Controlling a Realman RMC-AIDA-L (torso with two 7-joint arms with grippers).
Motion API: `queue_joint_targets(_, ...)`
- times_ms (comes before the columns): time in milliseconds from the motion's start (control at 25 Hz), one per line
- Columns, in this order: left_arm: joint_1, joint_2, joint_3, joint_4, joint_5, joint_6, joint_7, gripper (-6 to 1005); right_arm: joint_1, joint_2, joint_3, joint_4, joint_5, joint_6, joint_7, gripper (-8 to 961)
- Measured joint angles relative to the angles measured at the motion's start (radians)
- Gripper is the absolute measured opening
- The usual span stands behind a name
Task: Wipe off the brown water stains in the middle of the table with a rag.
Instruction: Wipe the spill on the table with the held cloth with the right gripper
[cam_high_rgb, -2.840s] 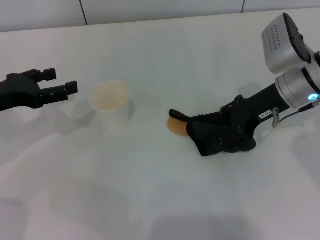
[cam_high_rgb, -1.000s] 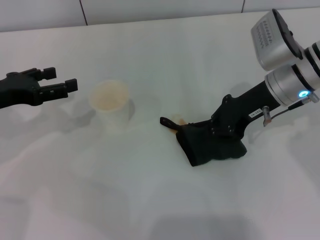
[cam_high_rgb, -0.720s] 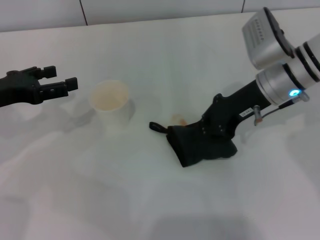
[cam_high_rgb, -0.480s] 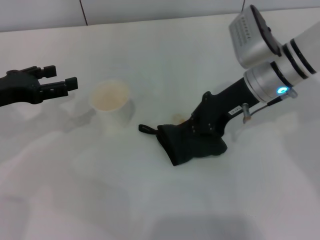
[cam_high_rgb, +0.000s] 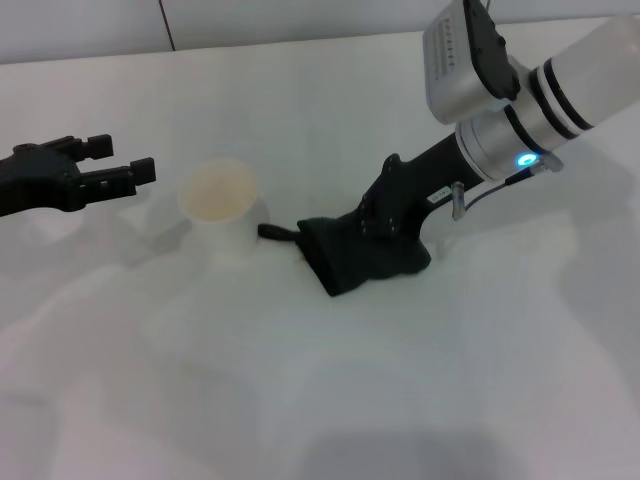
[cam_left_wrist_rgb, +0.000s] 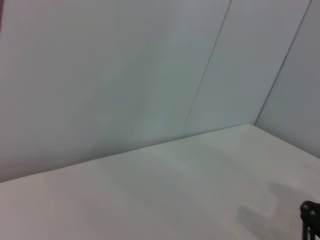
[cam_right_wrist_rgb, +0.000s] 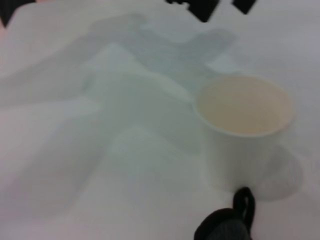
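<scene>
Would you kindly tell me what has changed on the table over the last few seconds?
The right gripper has swept the rag leftward across the table, over the brown stain, which no longer shows. The rag's tab now almost reaches the paper cup. The cup and the open left gripper stayed put.

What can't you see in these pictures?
- The brown water stains: none shows in the head view; the rag may cover them.
- Right gripper: its tip is buried in the rag.
- Rag in the right wrist view: cut off by the edge beside the cup.
- Left wrist view: only wall and table.
</scene>
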Motion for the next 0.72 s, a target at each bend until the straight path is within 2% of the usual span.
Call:
queue_joint_targets(440,0.002,-0.001,0.000,0.000,0.000,-0.003,0.000,867,0.002,-0.002,0.000,-0.001,0.031,0.063,0.049,40)
queue_joint_targets(720,0.005,-0.001,0.000,0.000,0.000,-0.003,0.000,867,0.002,-0.007,-0.003,0.010,-0.028,-0.099,0.038,40)
